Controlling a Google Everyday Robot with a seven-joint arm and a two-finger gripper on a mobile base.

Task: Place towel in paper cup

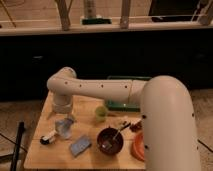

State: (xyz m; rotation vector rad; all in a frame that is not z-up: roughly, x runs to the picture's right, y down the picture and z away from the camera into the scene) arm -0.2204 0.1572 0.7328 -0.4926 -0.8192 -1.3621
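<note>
A pale grey paper cup (65, 129) stands on the left part of the wooden table (45, 155). My gripper (66, 120) hangs from the white wrist directly over the cup and is open well above its rim, hiding part of it. A flat blue-grey piece that looks like the folded towel (80, 146) lies on the table just right of and in front of the cup, apart from the gripper.
A yellow-green cup (101, 112) stands right of the gripper. A dark brown bowl (110, 141) with a utensil and an orange plate (138, 146) sit at the front right. A green tray (121, 104) lies behind. A small black-and-white object (48, 139) lies left of the paper cup.
</note>
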